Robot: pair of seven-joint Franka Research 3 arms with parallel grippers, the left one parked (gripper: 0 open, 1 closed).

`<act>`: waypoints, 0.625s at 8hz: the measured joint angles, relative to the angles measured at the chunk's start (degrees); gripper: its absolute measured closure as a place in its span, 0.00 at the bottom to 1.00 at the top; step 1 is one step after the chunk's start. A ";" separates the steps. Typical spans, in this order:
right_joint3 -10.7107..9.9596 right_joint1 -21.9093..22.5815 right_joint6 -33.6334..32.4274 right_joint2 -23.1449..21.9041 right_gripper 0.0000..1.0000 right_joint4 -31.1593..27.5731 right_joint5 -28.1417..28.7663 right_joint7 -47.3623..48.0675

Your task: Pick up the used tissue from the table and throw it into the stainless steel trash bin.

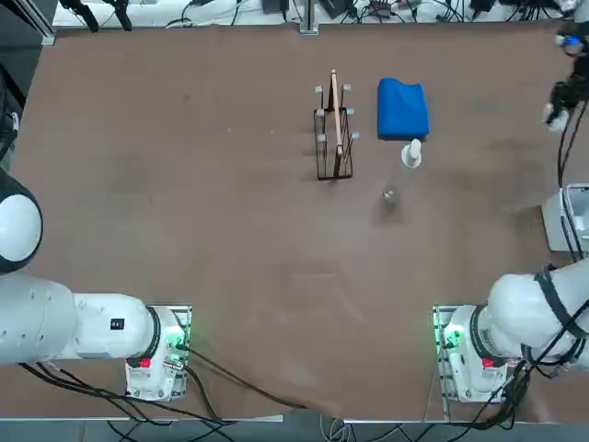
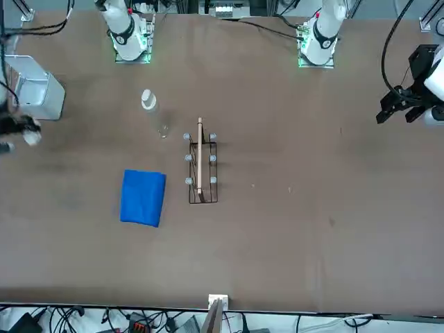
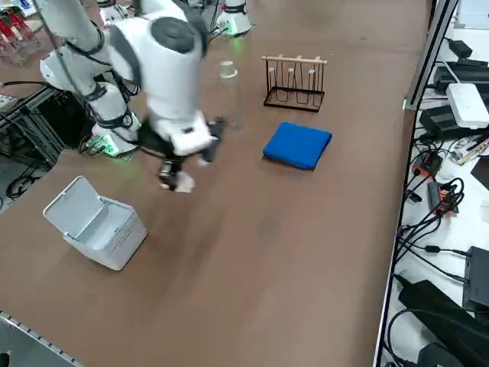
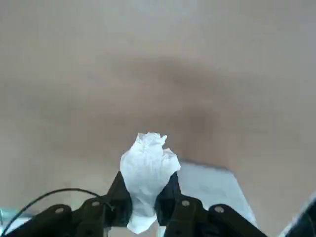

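A broad brown matte table (image 1: 184, 184) fills every view; cables, power strips and small devices crowd a ledge along its far edge and along the side seen in the right side view.

On it stand one dark wire rack (image 1: 333, 138) with a single thin wooden bar along its top, one folded bright blue cloth (image 1: 402, 109) just beside the rack, one small clear upright bottle with a white cap near the cloth's corner, and one light grey, silvery metal trash bin (image 3: 98, 225) with a rounded-rectangular rim and its lid tipped up — it sits near the table's edge on the robot's right, well apart from the rest.

The used tissue (image 4: 146, 174) is one small crumpled white paper wad, creased and roundish with a ragged upper edge. It is off the table, clamped between the black fingers of the right gripper (image 4: 144, 200), whose jaws are pressed together on it. In the right side view the gripper (image 3: 176, 180) hangs above the bare tabletop between the bin and the cloth, the white wad (image 3: 183, 185) showing at its tip.
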 joint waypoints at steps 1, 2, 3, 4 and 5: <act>-0.03 -2.32 -0.04 -2.84 0.74 -3.31 -1.12 -1.72; -0.04 -5.05 0.08 -4.33 0.74 -5.51 -1.44 -4.92; -0.08 -8.08 0.51 -4.55 0.74 -6.63 -1.49 -8.10; -0.12 -10.65 1.67 -4.21 0.74 -7.58 -1.51 -10.45; -0.12 -12.65 3.68 -3.85 0.74 -9.12 -1.52 -12.44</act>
